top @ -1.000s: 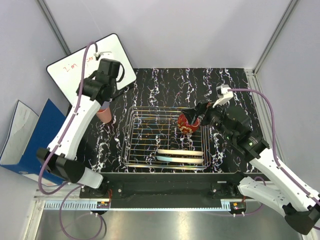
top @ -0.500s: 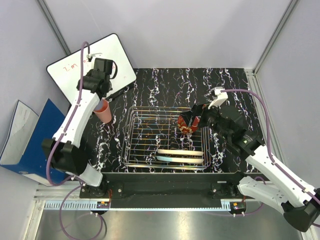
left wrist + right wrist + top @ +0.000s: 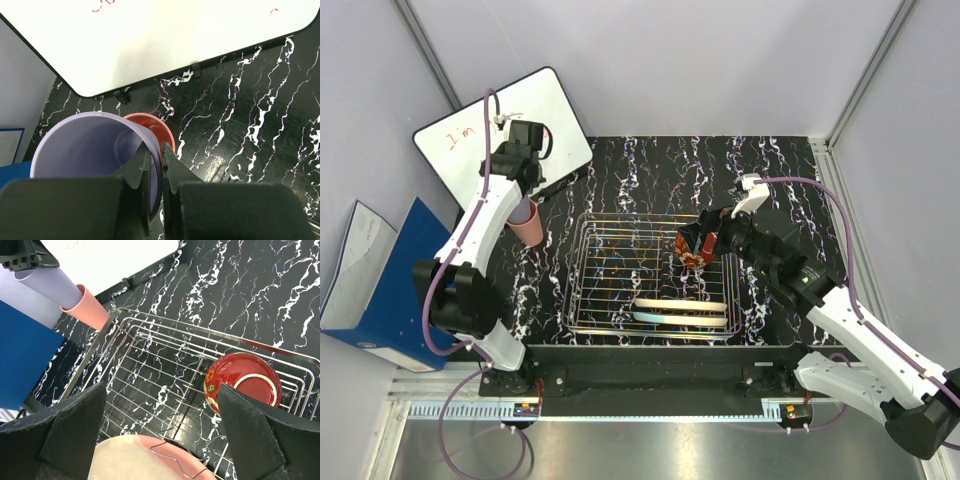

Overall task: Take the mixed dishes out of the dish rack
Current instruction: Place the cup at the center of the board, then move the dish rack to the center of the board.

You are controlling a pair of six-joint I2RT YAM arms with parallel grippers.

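A: Status on left gripper (image 3: 156,156)?
B: Pinched tight on wall of lavender cup (image 3: 95,150), one finger inside, one outside.
A: Where?
B: Over table (image 3: 650,170), left of rack (image 3: 620,272), just in front of whiteboard (image 3: 505,125).
A: Pink cup (image 3: 531,228)?
B: Upright on table, outside rack, directly under lavender cup. From right wrist view, looks like lavender base sits in its mouth; can't confirm fully seated.
A: Right gripper (image 3: 161,390)?
B: Spread wide, gripping nothing. Hangs over right side of rack, just beside bowl (image 3: 242,382).
A: Bowl pose?
B: Tipped on its side inside rack, leaning at right wall. Red, glossy, flower pattern on outer wall.
A: Plates (image 3: 682,310)?
B: Both in rack, standing on edge, side by side along near wall. Pink plate (image 3: 125,460) right below right wrist camera, wire loop across its face. Blue plate (image 3: 648,317) just beside it.
A: So in rack?
B: Bowl plus two plates. Both cups out, left of it.
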